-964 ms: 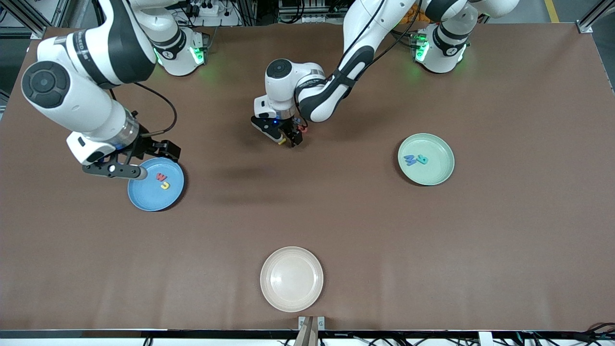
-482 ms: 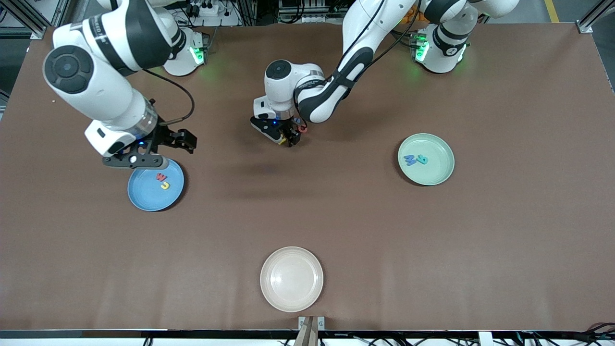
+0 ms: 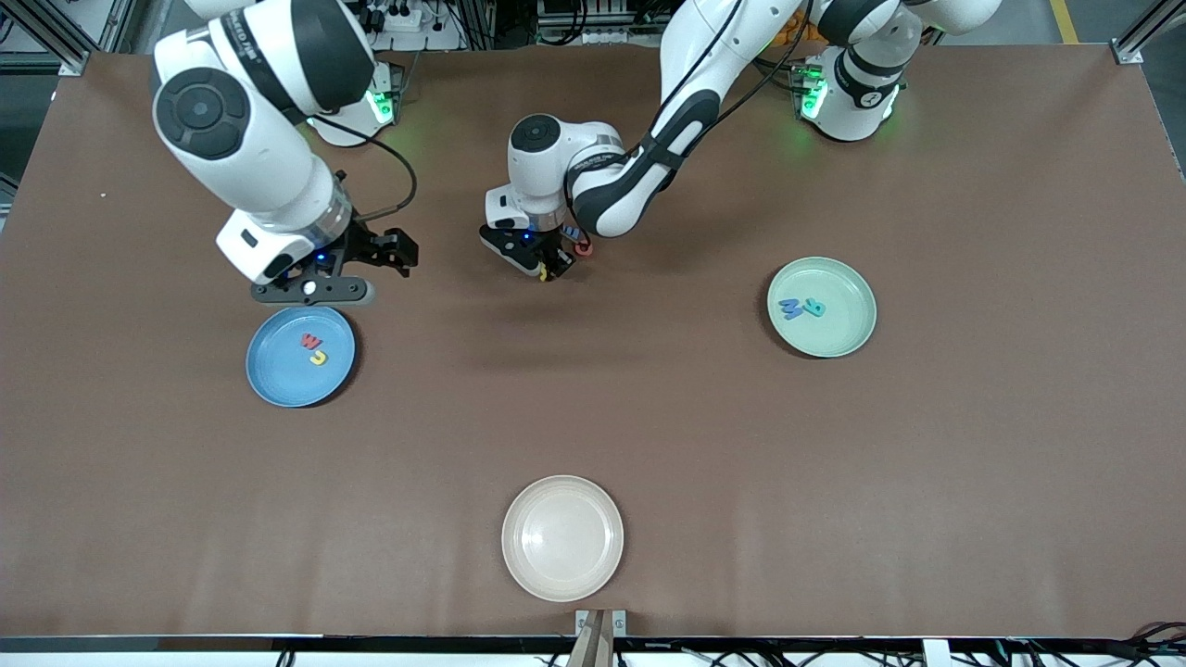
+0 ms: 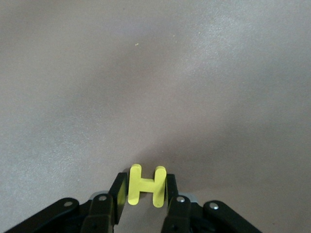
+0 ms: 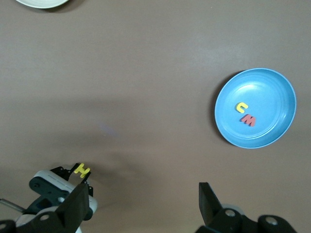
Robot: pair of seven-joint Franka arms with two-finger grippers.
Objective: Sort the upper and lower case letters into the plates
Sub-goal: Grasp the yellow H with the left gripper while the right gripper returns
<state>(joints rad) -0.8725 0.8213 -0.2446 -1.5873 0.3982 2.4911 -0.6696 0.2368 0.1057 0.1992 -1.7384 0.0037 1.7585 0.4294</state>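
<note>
Left gripper (image 4: pixel 147 187) pinches a yellow letter H (image 4: pixel 146 185) over the table (image 3: pixel 704 435) – right gripper (image 5: pixel 143 200), fingers wide and empty, hangs near the blue plate (image 3: pixel 269 371).

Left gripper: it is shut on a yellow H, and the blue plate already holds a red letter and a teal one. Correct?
One slip: the blue plate holds a red letter and a yellow one, as the front view shows. The left gripper is indeed shut on the yellow H.
</note>
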